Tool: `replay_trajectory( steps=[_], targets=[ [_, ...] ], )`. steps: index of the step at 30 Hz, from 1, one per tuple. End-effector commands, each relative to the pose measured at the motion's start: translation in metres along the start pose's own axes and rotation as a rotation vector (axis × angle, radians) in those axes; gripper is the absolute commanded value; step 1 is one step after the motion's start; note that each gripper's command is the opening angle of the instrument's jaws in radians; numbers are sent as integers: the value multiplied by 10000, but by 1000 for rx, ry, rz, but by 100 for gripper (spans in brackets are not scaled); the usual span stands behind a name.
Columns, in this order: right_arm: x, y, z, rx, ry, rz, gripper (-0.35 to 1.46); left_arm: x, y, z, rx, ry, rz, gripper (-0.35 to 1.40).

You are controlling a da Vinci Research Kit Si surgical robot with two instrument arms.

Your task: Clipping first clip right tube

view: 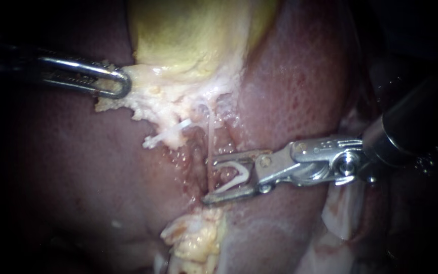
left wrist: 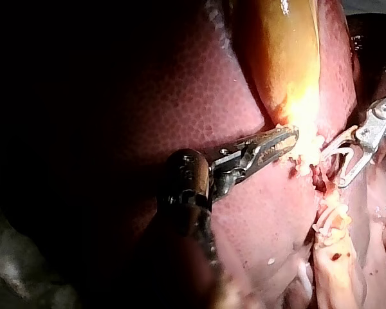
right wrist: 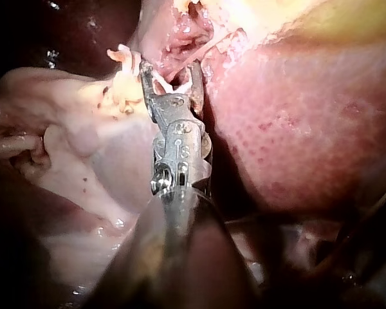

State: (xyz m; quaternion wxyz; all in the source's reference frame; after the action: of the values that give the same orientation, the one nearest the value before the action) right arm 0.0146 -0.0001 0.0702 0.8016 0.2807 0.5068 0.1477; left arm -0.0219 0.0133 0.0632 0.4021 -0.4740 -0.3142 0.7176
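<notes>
The right tube [view: 211, 133], thin, pale and glistening, ran straight down to the right instrument [view: 210, 180] and passed the tip of its upper jaw, across the open mouth to the tip of the lower jaw. The clip [view: 238, 171] (white, V-shaped, its mouth facing the tube) sat between that instrument's jaws, one leg along each jaw, not yet squeezed flat.
</notes>
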Motion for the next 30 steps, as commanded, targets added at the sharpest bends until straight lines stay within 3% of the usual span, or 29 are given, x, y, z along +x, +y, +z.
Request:
replay_trajectory(
  steps=[1,5,13,19,24,30],
  targets=[
    [-3,2,1,1,7,12,45,0,0,0,-1,0,0,-35],
    [-15,6,7,3,22,45,46,0,0,0,-1,0,0,-35],
    [-32,9,16,68,46,67,45,0,0,-1,-1,0,0,-35],
    [-29,10,25,145,91,89,45,0,0,-1,-1,0,0,-35],
    [-24,10,34,149,137,113,45,0,0,-1,-1,0,0,-35],
    [-18,4,37,159,162,127,45,0,0,-1,0,0,0,-35]
  ],
)
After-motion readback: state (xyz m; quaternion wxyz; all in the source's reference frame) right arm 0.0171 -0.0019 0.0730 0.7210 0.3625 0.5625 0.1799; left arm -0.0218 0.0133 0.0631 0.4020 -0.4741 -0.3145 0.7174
